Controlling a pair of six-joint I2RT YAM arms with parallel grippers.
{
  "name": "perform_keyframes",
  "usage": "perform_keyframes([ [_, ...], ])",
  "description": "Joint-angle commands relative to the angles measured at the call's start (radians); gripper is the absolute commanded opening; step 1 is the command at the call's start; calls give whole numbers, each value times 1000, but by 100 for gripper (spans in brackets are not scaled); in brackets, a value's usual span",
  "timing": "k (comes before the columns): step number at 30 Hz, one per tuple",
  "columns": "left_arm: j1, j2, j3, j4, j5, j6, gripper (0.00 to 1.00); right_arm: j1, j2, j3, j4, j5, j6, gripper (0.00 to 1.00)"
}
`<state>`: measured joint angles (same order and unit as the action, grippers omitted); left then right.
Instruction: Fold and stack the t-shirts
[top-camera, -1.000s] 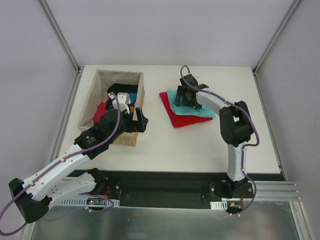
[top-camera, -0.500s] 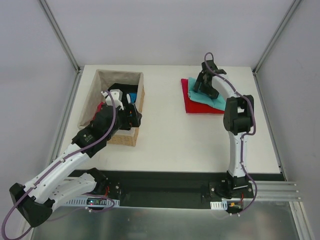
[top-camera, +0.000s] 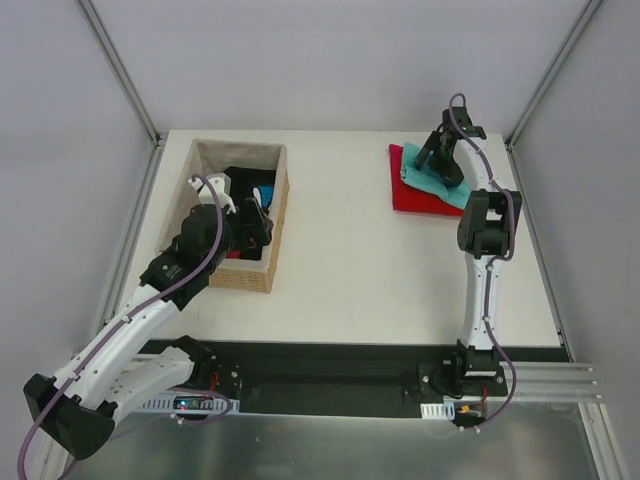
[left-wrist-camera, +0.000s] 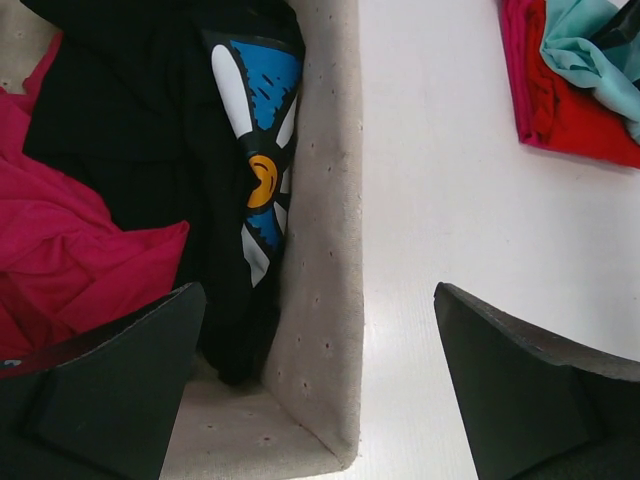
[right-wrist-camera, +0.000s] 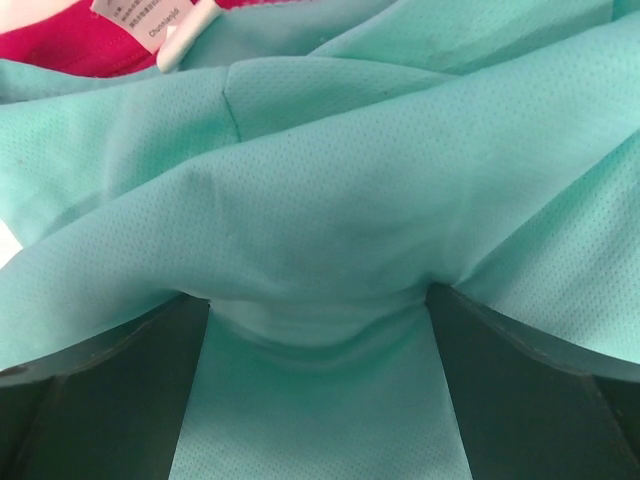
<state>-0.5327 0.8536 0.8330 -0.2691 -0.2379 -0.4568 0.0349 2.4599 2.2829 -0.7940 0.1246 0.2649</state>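
Lying folded near the table's far right corner, the teal shirt sits on top of a red shirt, the two making a small stack. The teal layer is rumpled and covers only the far part of the red one, whose near edge shows bare. In the right wrist view a white tag rests on a strip of crimson cloth at the teal shirt's far edge.

The right gripper is down on the stack. Its jaws stand apart, and its fingers press into the teal cloth, which puckers up in the gap between them without being pinched.

Well apart from this stack, at the table's left side, the black shirt lies heaped in the basket. Its flower print, white and blue petals around an orange centre, lies against the basket's right wall. A pink shirt is crumpled beside it, toward the basket's left and near side.

The left gripper hangs over the basket's near right corner with its jaws wide apart and nothing between them. One finger is above the pink shirt and the other above the bare table, with the beige lining of the right wall showing between them.
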Motion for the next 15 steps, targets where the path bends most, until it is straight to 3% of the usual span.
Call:
perform_keyframes([
  [1, 25, 12, 8, 18, 32, -13, 99, -69, 19, 43, -1, -49, -49, 96],
  [4, 31, 30, 14, 18, 41, -16, 99, -79, -45, 18, 10, -77, -75, 96],
  [9, 34, 27, 12, 16, 55, -28, 99, -38, -341, -144, 75, -43, -119, 96],
  [15, 36, 7, 12, 18, 84, -52, 99, 74, -527, -313, 70, -82, -104, 96],
])
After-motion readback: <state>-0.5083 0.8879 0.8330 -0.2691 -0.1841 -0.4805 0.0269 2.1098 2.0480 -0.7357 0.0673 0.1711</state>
